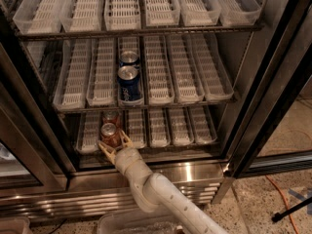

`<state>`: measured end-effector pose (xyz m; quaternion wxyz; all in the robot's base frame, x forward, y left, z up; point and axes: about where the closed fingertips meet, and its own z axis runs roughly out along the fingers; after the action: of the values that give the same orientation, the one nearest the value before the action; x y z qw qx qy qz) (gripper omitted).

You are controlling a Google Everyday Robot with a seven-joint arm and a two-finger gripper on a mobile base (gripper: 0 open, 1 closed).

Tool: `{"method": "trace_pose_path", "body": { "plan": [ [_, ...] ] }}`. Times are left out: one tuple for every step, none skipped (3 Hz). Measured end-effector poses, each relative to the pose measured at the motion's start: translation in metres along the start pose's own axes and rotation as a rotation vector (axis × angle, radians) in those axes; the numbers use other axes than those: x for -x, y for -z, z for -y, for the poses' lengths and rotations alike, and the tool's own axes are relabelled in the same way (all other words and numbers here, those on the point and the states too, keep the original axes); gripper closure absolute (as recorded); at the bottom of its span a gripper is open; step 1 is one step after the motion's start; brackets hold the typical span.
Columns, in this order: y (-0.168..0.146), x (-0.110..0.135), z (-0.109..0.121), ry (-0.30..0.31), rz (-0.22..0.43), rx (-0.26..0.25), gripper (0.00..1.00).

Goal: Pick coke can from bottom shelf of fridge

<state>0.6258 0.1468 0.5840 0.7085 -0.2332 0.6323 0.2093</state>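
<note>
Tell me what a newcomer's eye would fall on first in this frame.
First, the pale robot arm rising from the lower edge, with its claw at the red coke can, front left on the bottom shelf of the fridge. Next, two blue soda cans stand one behind the other on the shelf above, the only other colour among the white trays.
</note>
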Motion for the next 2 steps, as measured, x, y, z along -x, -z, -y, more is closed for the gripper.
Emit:
{"method": "trace_pose_path", "body": {
  "plan": [
    [-0.0097,-0.0001,-0.0032,-0.003,0.005,0.019,0.35],
    [-0.0101,-0.0001,-0.0033,-0.003,0.005,0.019,0.54]
  ]
}}
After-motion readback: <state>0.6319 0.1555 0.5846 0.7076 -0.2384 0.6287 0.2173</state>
